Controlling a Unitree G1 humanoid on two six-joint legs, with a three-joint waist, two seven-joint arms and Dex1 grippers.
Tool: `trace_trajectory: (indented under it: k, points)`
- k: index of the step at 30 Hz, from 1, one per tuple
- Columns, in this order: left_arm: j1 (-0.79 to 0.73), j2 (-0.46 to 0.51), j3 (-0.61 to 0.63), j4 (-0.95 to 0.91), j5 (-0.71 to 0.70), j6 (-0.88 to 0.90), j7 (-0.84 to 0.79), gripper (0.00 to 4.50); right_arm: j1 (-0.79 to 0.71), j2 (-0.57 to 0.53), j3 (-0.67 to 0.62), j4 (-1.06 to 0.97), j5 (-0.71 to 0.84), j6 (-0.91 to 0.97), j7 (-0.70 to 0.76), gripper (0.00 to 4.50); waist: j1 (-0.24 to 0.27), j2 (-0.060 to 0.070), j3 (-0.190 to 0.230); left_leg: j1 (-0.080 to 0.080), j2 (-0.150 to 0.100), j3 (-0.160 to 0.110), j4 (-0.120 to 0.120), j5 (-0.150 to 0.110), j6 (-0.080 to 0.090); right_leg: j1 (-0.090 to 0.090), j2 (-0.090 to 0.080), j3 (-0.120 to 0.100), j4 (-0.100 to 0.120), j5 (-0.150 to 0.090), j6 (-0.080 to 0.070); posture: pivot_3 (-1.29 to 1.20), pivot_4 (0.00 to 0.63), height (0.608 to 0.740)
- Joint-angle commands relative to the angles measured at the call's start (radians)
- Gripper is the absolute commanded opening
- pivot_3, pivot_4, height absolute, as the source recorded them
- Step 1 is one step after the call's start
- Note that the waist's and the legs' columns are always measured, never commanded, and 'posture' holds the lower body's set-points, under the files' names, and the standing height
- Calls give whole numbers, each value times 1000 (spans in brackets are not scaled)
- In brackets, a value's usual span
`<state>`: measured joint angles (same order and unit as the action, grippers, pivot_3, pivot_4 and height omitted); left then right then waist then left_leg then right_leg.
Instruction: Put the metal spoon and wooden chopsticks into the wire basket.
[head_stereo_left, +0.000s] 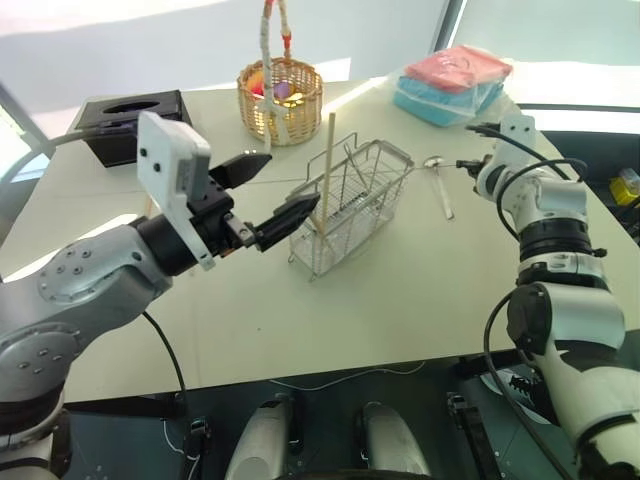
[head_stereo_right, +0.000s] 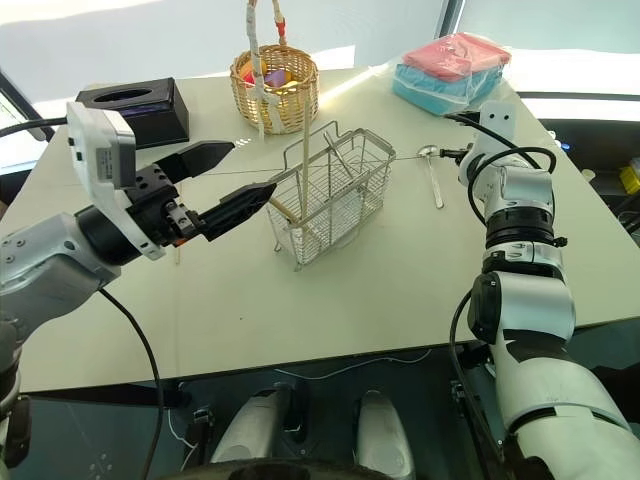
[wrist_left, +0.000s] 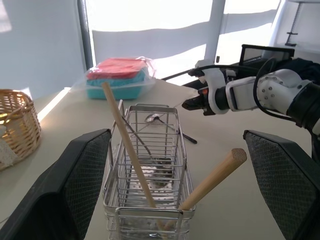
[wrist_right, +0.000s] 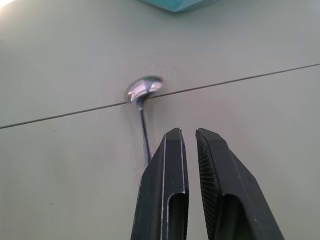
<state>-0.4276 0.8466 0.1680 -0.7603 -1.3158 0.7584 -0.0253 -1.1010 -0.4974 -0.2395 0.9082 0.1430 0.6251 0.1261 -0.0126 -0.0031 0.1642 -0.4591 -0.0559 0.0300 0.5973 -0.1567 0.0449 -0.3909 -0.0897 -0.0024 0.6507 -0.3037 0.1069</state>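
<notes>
Wooden chopsticks (wrist_left: 131, 155) x2 in wire basket (head_stereo_left: 350, 205); metal spoon (head_stereo_left: 438, 180) x1 on table.

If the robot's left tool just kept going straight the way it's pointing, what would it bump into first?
Most likely the wire basket. The left tool is open and aimed at it, with the two wooden chopsticks standing inside between its fingers' line. How far off the basket is, is hard to judge.

Two wooden chopsticks (wrist_left: 127, 150), one metal spoon (wrist_right: 143, 92), one wire basket (head_stereo_left: 372, 185)
</notes>
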Motion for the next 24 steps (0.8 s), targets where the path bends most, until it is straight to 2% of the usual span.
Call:
trace_trajectory:
  k: [1,7,8,24]
  points:
    - [-8,-2,5,-18,12,-6,-7,4500,-46,-16,-14,29,8,-26,14,1276,1,0,0,0,0,0,0,0,0,0,0,0,0,0,0,0,150,740]
    - [4,-1,15,-28,9,-4,3,4500,-60,-12,14,102,-5,-28,77,4379,-1,0,0,0,0,0,0,0,0,0,0,0,0,0,0,0,150,740]
    - [5,0,16,-29,9,-4,5,4500,-61,-10,18,110,-7,-30,86,4482,-1,0,0,0,0,0,0,0,0,0,0,0,0,0,0,0,150,740]
    - [62,24,48,-80,-18,-10,54,4500,-96,24,51,297,-36,-120,144,4482,0,0,0,0,0,0,0,1,-1,0,0,0,0,0,0,0,150,740]
